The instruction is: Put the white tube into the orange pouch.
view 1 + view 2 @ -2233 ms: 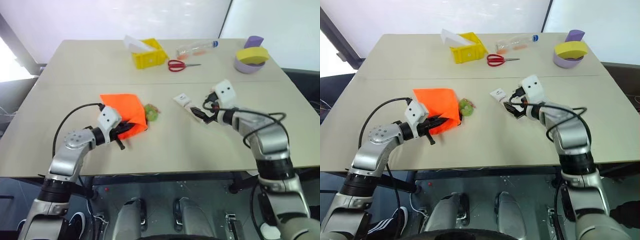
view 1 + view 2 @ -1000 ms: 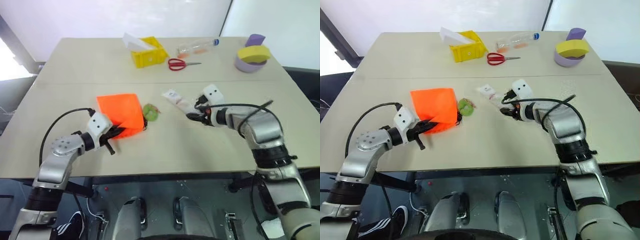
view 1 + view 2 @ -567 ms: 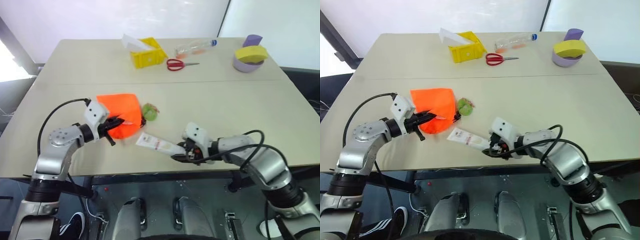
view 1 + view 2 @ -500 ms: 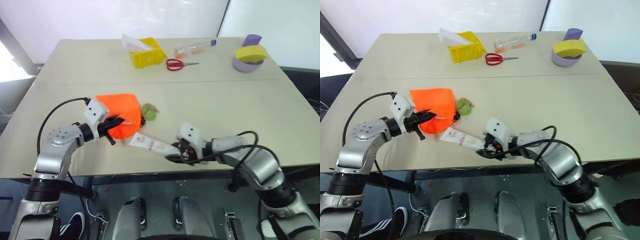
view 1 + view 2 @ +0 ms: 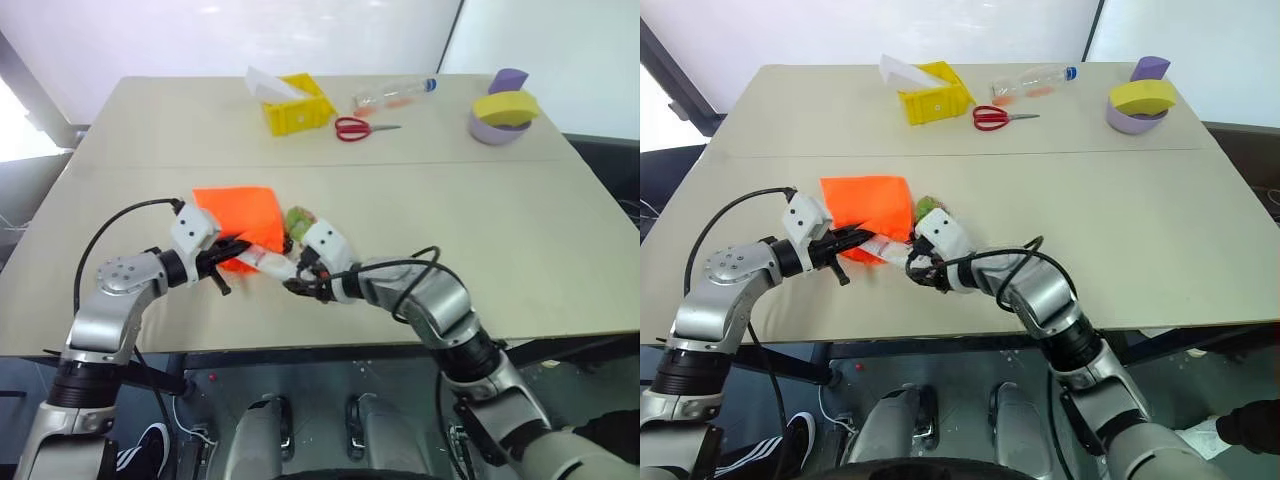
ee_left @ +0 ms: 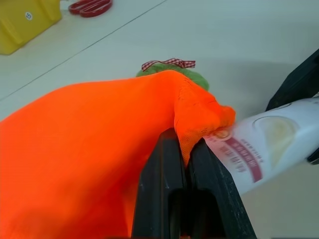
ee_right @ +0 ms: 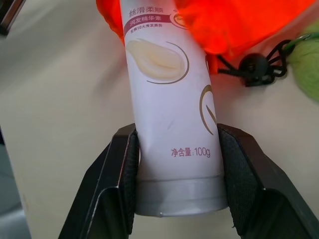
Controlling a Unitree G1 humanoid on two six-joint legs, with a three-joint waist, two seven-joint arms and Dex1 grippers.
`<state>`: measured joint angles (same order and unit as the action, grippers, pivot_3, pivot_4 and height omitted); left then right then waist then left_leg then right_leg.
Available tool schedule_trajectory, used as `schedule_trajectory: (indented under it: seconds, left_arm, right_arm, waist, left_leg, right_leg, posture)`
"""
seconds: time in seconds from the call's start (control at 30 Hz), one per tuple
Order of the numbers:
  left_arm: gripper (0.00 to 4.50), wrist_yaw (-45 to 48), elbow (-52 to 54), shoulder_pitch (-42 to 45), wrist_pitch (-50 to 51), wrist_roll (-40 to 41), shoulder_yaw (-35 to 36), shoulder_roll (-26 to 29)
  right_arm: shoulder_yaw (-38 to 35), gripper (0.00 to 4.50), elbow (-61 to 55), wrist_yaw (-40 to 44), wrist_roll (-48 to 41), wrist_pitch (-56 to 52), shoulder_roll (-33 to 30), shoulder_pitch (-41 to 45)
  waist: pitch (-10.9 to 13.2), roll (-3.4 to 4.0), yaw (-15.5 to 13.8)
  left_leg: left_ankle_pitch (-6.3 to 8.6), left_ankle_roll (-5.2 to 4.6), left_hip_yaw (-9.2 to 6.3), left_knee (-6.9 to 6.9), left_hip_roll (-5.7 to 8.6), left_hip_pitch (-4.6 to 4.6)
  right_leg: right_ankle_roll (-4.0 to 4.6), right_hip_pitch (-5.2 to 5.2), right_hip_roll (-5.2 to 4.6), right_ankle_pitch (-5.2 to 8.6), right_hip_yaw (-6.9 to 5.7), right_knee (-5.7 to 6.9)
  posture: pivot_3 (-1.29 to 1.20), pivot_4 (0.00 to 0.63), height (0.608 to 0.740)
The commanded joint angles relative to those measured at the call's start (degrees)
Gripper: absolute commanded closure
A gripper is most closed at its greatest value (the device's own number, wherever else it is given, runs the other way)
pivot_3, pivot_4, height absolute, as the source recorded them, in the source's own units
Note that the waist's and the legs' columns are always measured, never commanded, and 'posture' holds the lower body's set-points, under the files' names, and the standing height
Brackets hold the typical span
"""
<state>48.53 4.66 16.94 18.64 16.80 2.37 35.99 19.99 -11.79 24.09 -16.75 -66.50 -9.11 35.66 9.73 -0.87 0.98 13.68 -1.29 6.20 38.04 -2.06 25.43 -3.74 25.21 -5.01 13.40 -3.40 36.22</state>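
Observation:
The orange pouch point(image 5: 245, 215) lies on the table left of centre, its green bobble point(image 5: 298, 222) beside it. My left gripper point(image 5: 228, 262) is shut on the pouch's near edge; in the left wrist view its black fingers point(image 6: 164, 184) pinch the orange fabric point(image 6: 89, 149). My right gripper point(image 5: 300, 280) is shut on the white tube point(image 5: 268, 262), gripping it near the cap end. In the right wrist view the tube point(image 7: 169, 124) runs from between the pads point(image 7: 244, 184) to the pouch point(image 7: 224, 25), and its far end is hidden under the orange fabric.
At the back of the table stand a yellow box point(image 5: 295, 108), red scissors point(image 5: 362, 128), a clear bottle point(image 5: 395, 95) and a purple bowl with a yellow piece point(image 5: 503, 118). The table's front edge point(image 5: 300, 345) is close below both grippers.
My right gripper has carried the white tube leftward and lower, from right of the green bobble to the pouch's mouth. The left gripper has kept its hold on the pouch.

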Motion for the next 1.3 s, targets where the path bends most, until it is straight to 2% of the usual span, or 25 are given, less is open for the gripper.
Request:
schedule_trajectory:
  seconds: [0.03,0.23,0.5,0.7,0.87,1.07,1.3]
  left_arm:
    - [4.50,0.30,1.51,-0.83,-0.17,0.10,0.27,0.64]
    - [4.50,0.34,1.77,-1.89,-0.36,-0.47,-0.27,0.75]
    - [4.50,0.80,3.64,-3.47,2.99,0.92,-0.09,1.43]
    - [4.50,-0.57,6.07,-2.21,6.45,2.89,-0.83,-0.96]
    - [4.50,-1.76,7.92,-2.09,7.79,3.03,-1.78,-2.46]
    - [4.50,-2.05,7.00,-1.95,6.62,1.70,-1.91,-2.28]
    - [4.50,-2.98,7.14,-0.23,8.74,4.44,0.25,-4.76]
  right_arm:
    - [-2.77,2.73,0.25,-4.26,1.04,-1.61,3.54,2.96]
    - [-6.41,2.73,3.60,-8.34,0.62,-2.97,9.83,5.17]
    - [-8.80,2.73,6.67,-9.12,0.96,-1.19,9.47,7.88]
    - [-7.95,2.73,7.31,-8.47,0.02,-0.58,11.88,9.01]
    - [-0.06,2.73,10.52,-5.93,4.44,4.33,7.82,9.58]
    - [4.15,2.73,9.00,-2.12,3.43,3.88,8.70,8.58]
    - [11.66,2.73,11.57,0.51,8.85,8.09,5.79,9.26]
  waist:
    - [0.00,0.00,0.00]
    - [0.00,0.00,0.14]
    - [0.01,0.01,0.22]
    - [0.01,0.02,0.33]
    - [0.01,0.01,0.43]
    - [0.01,0.02,0.86]
    - [0.01,0.02,1.44]
  left_leg:
    - [0.00,0.00,0.00,0.00,0.01,0.00]
    - [0.00,0.05,-0.01,-0.05,0.00,0.00]
    - [0.05,0.13,0.00,-0.08,0.00,0.03]
    - [0.10,0.20,-0.01,-0.11,0.00,0.03]
    - [0.03,0.09,0.00,-0.11,0.00,0.06]
    - [0.01,0.06,-0.01,-0.11,0.00,0.05]
    - [0.01,0.06,-0.01,-0.12,0.01,0.04]
  right_leg:
    - [0.00,0.00,-0.01,0.00,0.00,0.00]
    - [0.01,0.06,-0.02,0.00,0.05,0.02]
    - [0.01,0.10,-0.04,0.00,0.05,-0.01]
    - [0.02,0.11,-0.05,0.00,0.06,0.00]
    - [0.02,0.11,-0.05,0.00,0.06,-0.03]
    - [0.02,0.11,-0.03,0.00,0.05,-0.01]
    - [0.02,0.11,-0.06,0.00,0.05,-0.01]
  posture:
    - [0.00,0.150,0.740]
    - [0.00,0.150,0.740]
    - [0.00,0.150,0.740]
    - [0.00,0.150,0.740]
    - [0.00,0.150,0.740]
    - [0.00,0.150,0.740]
    - [0.00,0.150,0.740]
